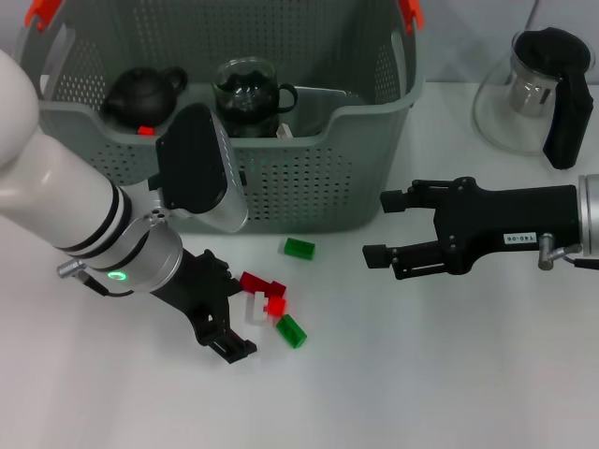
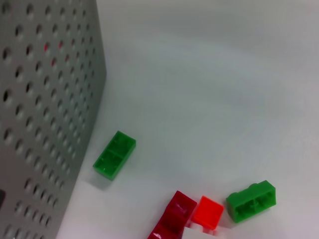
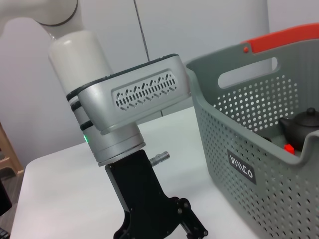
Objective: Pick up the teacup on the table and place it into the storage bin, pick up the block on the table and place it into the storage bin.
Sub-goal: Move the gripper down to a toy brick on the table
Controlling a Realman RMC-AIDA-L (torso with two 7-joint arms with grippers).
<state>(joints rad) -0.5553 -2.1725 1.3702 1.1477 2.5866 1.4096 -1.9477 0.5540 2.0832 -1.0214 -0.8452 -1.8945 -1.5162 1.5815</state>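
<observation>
Left end effector (image 1: 245, 329) at the blocks
Its fingers spread beside the white block (image 1: 253, 308); right end effector (image 1: 379, 227) hovers released near the storage bin (image 1: 309, 178).

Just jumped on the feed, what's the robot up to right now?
The left gripper is low over a cluster of red, white and green blocks on the table, in front of the grey storage bin. A glass teacup and a dark teapot already sit in the bin. The right gripper hovers open and empty nearby.
</observation>
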